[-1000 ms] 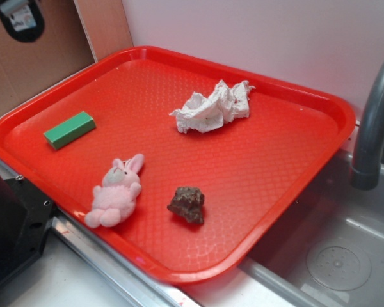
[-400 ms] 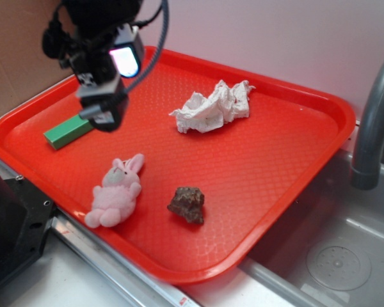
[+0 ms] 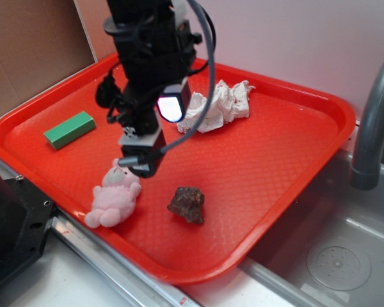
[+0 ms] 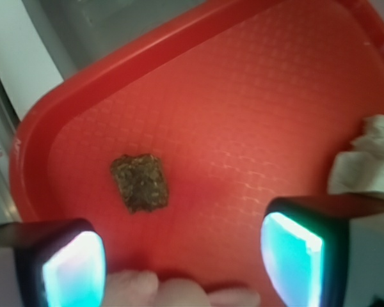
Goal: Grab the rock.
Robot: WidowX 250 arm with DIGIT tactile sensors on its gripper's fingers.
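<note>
Fingers (image 4: 292, 256) spread wide off to the side of the rough, jagged rock (image 4: 139, 182).

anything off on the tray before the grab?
Nothing spilled or damaged. The paper towel is crumpled at the back of the tray. The tool hangs open over the bunny's head, with the rock off to its side.

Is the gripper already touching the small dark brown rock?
Apart. The wrist view shows bare red tray between the gripper and the small dark brown rock.
</note>
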